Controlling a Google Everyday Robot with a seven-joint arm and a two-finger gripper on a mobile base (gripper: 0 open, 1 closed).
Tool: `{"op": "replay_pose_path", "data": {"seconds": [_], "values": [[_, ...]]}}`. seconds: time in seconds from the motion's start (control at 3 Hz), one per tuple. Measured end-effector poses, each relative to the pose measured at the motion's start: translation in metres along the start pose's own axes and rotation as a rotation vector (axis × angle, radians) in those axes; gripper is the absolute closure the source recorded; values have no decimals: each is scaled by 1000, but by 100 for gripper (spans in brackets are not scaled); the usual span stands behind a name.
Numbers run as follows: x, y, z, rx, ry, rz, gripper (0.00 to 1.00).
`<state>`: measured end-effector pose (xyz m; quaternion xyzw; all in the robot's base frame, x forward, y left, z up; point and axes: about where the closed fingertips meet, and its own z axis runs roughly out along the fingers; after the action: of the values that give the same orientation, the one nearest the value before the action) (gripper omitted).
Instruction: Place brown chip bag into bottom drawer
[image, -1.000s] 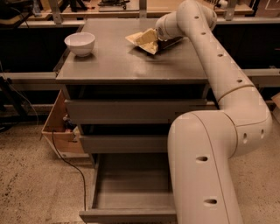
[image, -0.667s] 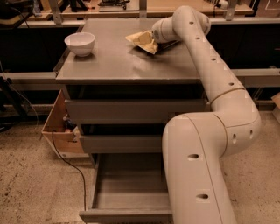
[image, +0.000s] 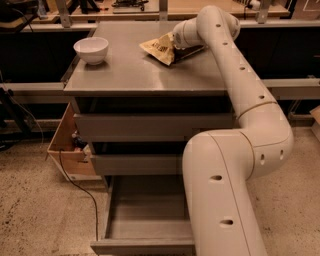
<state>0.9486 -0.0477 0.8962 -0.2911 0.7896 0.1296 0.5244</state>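
You're at pick-up: the end effector (image: 174, 44) meets the brown chip bag (image: 158, 48) towards the desk's (image: 125, 72) back-right corner, grip unreadable. Next you'd lift it and lower it into the open bottom drawer (image: 145, 212).

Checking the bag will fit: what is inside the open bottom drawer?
The bottom drawer shows only bare grey floor, its right part hidden by the arm. The brown chip bag lies on the cabinet top, the pincer at it.
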Motion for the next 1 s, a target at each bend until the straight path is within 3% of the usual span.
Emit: {"op": "replay_pose_path", "data": {"seconds": [0.33,0.67,1.0], "values": [[-4,0,-12,0,16,-57,88],[-3,4,-23,-15,42,-115,100],[-20,14,-48,-37,27,-198,100]]}}
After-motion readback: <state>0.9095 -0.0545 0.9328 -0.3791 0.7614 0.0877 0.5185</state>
